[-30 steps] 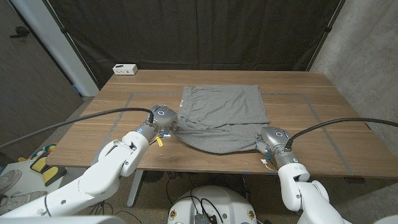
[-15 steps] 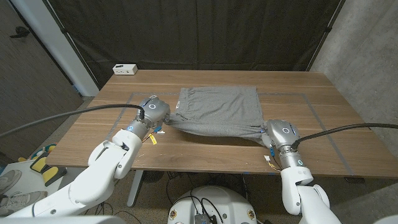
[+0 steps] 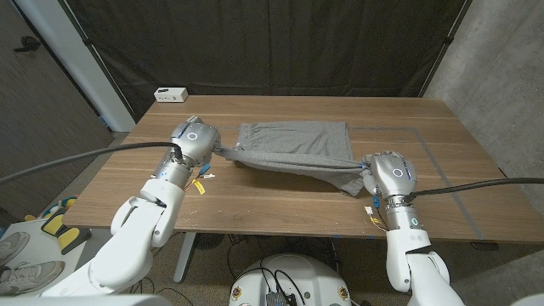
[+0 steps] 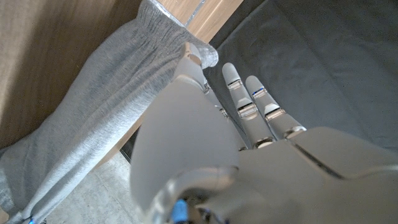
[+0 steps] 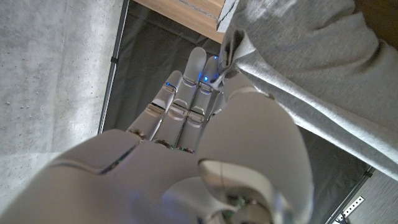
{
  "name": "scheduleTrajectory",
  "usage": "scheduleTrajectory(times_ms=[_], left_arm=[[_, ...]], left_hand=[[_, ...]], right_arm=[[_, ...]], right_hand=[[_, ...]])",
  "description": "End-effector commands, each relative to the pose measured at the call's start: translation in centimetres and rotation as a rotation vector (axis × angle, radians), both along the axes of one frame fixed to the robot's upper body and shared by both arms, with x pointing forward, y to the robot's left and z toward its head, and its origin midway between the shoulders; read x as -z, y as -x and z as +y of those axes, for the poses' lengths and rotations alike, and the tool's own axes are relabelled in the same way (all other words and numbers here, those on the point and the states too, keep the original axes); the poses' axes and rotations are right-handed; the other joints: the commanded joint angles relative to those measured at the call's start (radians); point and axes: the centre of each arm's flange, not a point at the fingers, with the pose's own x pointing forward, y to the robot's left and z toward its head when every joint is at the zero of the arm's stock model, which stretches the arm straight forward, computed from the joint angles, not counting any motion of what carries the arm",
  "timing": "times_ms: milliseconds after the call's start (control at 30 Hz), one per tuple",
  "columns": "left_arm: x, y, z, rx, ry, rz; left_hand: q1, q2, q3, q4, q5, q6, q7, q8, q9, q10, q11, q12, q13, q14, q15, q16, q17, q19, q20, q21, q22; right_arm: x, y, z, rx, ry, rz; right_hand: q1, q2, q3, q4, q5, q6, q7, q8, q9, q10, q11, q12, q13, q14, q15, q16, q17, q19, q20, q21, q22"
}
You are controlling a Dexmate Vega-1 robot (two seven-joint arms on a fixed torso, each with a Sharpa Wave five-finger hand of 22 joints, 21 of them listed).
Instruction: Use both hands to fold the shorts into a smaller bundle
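Grey shorts [image 3: 293,146] lie across the far middle of your worktop [image 3: 280,204], their near edge lifted and stretched between your two hands. Your left hand [image 3: 194,140], at the cloth's nine o'clock, pinches one corner; in the left wrist view the cloth [image 4: 93,118] is caught at the thumb while the other fingers [image 4: 255,102] reach out straight and close together. Your right hand [image 3: 388,172], at four o'clock, grips the opposite corner; in its wrist view the fabric [image 5: 298,56] bunches against the fingers [image 5: 196,84].
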Motion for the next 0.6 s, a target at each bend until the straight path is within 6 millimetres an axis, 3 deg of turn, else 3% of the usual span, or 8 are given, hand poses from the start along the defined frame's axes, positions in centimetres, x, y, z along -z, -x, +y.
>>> scheduleTrajectory(times_ms=[33,600], left_arm=[[-1.3,0.2,1.4,0.005,0.067,-0.033],[-3.3,-1.6,2.5,0.018,0.125,-0.052]], left_hand=[[0.007,-0.001,0.006,-0.001,0.0,-0.003,-0.005,-0.003,0.005,0.038,0.005,0.001,0.057,0.007,-0.164,0.005,0.003,0.004,0.003,0.008,0.001],[0.006,-0.002,0.014,0.0,-0.003,0.004,0.0,-0.001,0.006,0.044,0.004,0.003,0.066,0.01,-0.164,0.003,0.008,0.014,-0.003,0.021,0.002]], right_arm=[[-1.5,-0.6,-0.2,-0.009,0.037,-0.067],[-4.6,-3.3,-0.2,-0.058,0.055,-0.105]], right_hand=[[0.002,0.002,0.002,0.007,0.007,0.005,-0.007,0.009,0.007,0.005,-0.006,0.002,-0.002,0.005,-0.091,-0.005,0.004,-0.002,-0.002,0.006,0.004],[0.003,-0.002,0.003,0.008,0.011,0.013,-0.007,0.009,0.003,0.011,-0.009,0.002,-0.007,0.015,-0.092,-0.016,0.012,0.0,-0.001,0.015,0.004]])
